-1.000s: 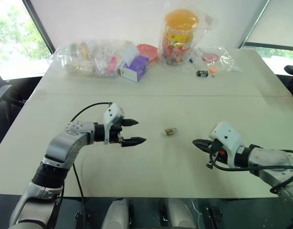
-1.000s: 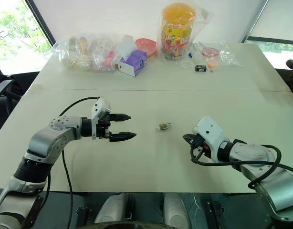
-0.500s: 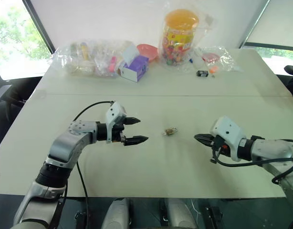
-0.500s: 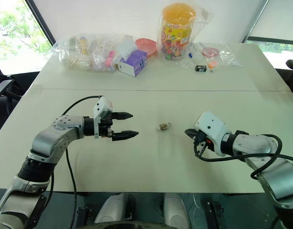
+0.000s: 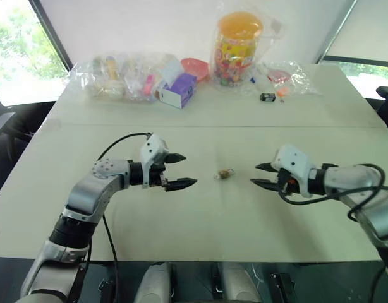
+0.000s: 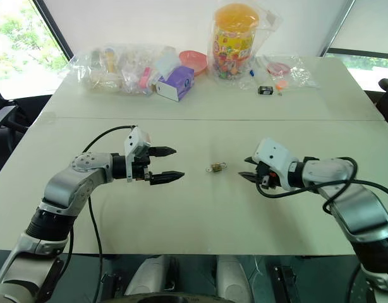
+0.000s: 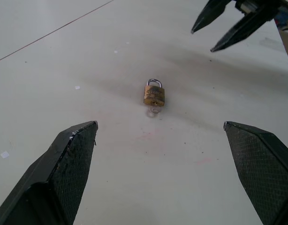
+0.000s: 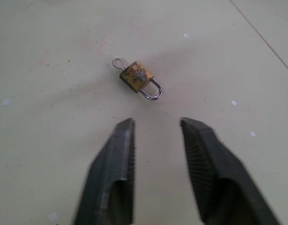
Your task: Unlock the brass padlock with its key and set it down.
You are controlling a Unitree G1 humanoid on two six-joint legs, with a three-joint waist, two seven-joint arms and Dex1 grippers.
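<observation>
The brass padlock [image 5: 226, 173] lies flat on the white table [image 5: 200, 221], midway between my two grippers. Its silvery shackle is closed, and the key [image 8: 117, 61] sticks out of its bottom end. My left gripper [image 5: 189, 170] hovers to its left, pointing at it, open wide and empty. My right gripper [image 5: 254, 174] hovers just to its right, also pointing at it, open with nothing between its fingers. In the right wrist view the padlock [image 8: 137, 76] lies a short way beyond the fingertips [image 8: 127, 123]. The left wrist view shows the padlock [image 7: 154, 93] and, beyond it, the right gripper [image 7: 202, 41].
Along the table's far edge stand clear bags of small items [image 5: 118, 76], a purple and white box [image 5: 178, 90], a pink bowl [image 5: 195, 67] and a bagged jar with an orange lid [image 5: 238, 47]. A small black object [image 5: 267, 96] lies at the back right.
My right gripper has opened from shut and moved forward and inward, closer to the padlock. The left gripper and the padlock have stayed where they were.
</observation>
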